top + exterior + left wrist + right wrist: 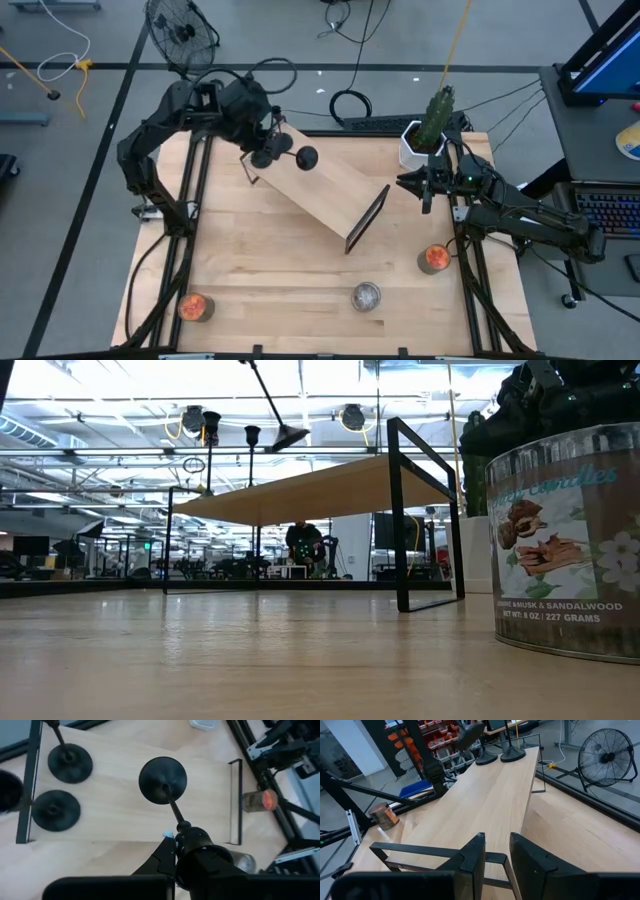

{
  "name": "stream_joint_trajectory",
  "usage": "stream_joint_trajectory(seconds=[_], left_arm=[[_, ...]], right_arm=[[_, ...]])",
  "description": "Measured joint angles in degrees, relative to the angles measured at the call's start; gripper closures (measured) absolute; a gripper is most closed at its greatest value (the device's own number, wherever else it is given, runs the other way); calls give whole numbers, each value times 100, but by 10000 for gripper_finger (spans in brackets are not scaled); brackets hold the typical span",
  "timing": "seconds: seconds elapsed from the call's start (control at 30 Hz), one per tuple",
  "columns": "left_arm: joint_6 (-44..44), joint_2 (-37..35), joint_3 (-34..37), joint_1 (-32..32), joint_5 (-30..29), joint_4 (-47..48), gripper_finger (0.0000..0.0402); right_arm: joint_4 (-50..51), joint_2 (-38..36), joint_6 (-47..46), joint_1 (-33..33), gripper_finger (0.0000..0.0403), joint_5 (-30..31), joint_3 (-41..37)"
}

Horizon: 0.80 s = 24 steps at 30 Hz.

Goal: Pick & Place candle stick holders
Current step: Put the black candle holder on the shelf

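Left wrist view — left gripper (172, 845) clamps a black candle holder (163, 780) over the wooden shelf (130, 815); right gripper (496, 854) sits slightly parted, empty.

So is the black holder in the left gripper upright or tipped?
Tipped: the black holder hangs off the shelf, its stem slanting in the left gripper.

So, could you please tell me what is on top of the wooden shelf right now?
Two black candle holders stand on the wooden shelf; the left gripper holds a third over it. The arm covers that end from above.
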<state>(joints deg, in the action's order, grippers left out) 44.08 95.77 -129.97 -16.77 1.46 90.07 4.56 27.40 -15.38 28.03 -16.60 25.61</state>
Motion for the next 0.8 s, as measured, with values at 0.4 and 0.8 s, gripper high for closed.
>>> stream_joint_trajectory(seconds=[0.4, 0.8], left_arm=[[-348, 181, 304, -45, 58, -9, 385], [-283, 177, 304, -324, -286, -7, 385]], right_arm=[[17, -2, -6, 0, 319, 2, 0], [20, 0, -45, 1, 319, 0, 0]])
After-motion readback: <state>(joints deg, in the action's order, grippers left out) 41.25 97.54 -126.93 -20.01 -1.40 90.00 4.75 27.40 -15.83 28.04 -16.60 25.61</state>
